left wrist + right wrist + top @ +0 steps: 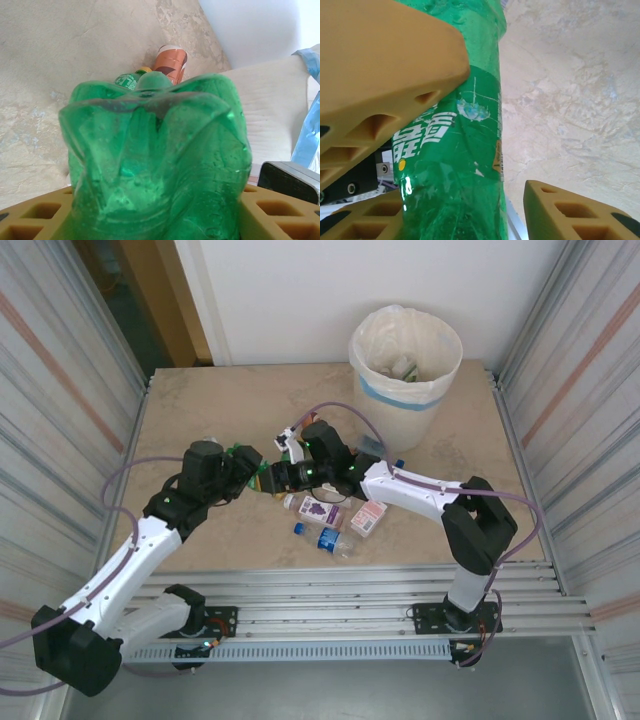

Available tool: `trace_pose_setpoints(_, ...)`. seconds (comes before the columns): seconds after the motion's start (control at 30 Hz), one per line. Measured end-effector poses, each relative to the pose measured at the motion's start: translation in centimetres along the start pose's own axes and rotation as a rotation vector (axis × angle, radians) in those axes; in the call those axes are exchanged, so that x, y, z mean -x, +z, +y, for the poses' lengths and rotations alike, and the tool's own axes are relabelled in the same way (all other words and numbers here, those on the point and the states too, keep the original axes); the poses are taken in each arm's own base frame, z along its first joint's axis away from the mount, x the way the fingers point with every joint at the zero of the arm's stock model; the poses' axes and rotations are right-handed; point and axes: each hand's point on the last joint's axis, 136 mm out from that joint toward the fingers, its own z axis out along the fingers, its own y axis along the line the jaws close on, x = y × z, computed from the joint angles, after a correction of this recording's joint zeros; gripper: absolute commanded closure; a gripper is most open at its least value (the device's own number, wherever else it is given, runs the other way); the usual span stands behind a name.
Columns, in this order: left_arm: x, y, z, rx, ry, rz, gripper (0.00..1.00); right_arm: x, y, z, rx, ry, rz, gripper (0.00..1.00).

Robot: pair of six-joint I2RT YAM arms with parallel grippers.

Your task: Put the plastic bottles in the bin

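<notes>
A beige marbled tabletop is lying under soft, even light, with a plain white wall standing along its far side. A ribbed metal panel is closing in the left side and another panel the right. A brown doorframe is showing at the far left, and aluminium rails are running along the near edge.

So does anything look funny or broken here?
The left gripper clamps the green bottle near its base, which looks a bit crumpled. The right gripper sits around the same bottle's label, one finger not touching. Two grippers on one bottle is unusual.
</notes>
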Motion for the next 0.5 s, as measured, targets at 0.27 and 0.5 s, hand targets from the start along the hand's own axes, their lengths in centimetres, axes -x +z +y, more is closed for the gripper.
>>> trace_pose_setpoints(0.27, 0.1, 0.0, -0.1, -0.006, -0.005, -0.003, 0.33, 0.2, 0.0, 0.4, 0.020, -0.009, -0.005, 0.75)
trace_pose_setpoints(0.5, 0.3, -0.5, -1.2, -0.054, 0.016, -0.006, 0.01, 0.4, -0.1, 0.3, 0.016, -0.004, -0.012, 0.77)
